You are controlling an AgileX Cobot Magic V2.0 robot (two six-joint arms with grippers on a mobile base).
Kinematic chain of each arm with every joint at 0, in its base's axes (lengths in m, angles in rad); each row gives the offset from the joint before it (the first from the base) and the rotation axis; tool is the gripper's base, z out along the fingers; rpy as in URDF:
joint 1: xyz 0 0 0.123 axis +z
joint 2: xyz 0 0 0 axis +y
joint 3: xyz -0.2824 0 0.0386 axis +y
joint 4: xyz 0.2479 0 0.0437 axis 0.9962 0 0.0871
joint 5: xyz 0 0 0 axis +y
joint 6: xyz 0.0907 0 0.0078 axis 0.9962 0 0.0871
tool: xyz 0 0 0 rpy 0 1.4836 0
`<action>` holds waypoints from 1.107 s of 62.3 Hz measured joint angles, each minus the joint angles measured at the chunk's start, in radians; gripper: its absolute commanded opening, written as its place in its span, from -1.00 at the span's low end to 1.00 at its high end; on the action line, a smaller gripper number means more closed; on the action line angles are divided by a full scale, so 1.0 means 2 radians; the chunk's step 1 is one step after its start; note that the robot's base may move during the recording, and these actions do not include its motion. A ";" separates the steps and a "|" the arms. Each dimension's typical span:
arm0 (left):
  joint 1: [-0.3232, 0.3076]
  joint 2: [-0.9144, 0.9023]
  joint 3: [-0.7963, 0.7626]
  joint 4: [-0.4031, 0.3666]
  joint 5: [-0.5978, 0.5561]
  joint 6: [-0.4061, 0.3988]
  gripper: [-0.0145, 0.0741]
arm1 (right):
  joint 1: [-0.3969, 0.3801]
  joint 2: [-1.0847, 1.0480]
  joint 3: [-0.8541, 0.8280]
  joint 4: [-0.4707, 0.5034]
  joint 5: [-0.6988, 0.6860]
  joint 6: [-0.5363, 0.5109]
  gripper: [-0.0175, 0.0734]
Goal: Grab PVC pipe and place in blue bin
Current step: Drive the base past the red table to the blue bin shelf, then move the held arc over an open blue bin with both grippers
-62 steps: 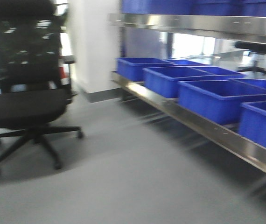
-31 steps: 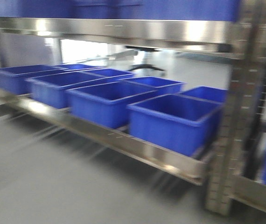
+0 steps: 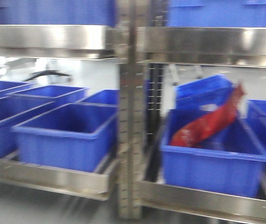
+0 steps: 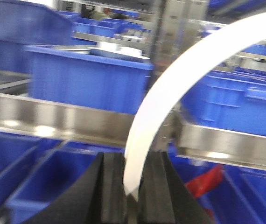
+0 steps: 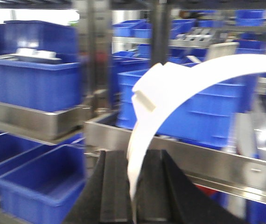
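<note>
no label or brand can be read: the front view is motion-blurred and the pale print on the red crumpled packet (image 3: 207,126) is illegible. counted in the front view: five blue plastic bins (image 3: 65,140) on the lower shelf left of the stainless steel rack upright (image 3: 132,116), and four to its right, one of those tilted at the back. more blue bins are seen on the shelf above, count unclear. the packet is lying slanted in the front right-bay bin (image 3: 212,170). a white curved pvc pipe (image 4: 170,81) is clamped between the black fingers of the left gripper (image 4: 134,161), lower end seated between the pads, the rest arcing up and to the right in front of the rack. a white curved pvc length with a stepped collar (image 5: 141,135) is clamped the same way in the right gripper (image 5: 133,156), collar just above the fingers. whether one pipe or two is held cannot be told. the surface is plain and smooth. neither piece is in a bin; both are held in the air facing the shelves.
</note>
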 measured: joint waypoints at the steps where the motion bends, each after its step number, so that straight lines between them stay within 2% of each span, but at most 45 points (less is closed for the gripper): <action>1: 0.000 0.000 0.000 0.000 0.000 0.000 -0.92 | 0.000 0.000 0.000 0.000 0.000 0.000 -0.96; 69: 0.000 0.000 0.000 0.000 0.000 0.000 -0.92 | 0.000 0.000 0.000 0.000 0.000 0.000 -0.96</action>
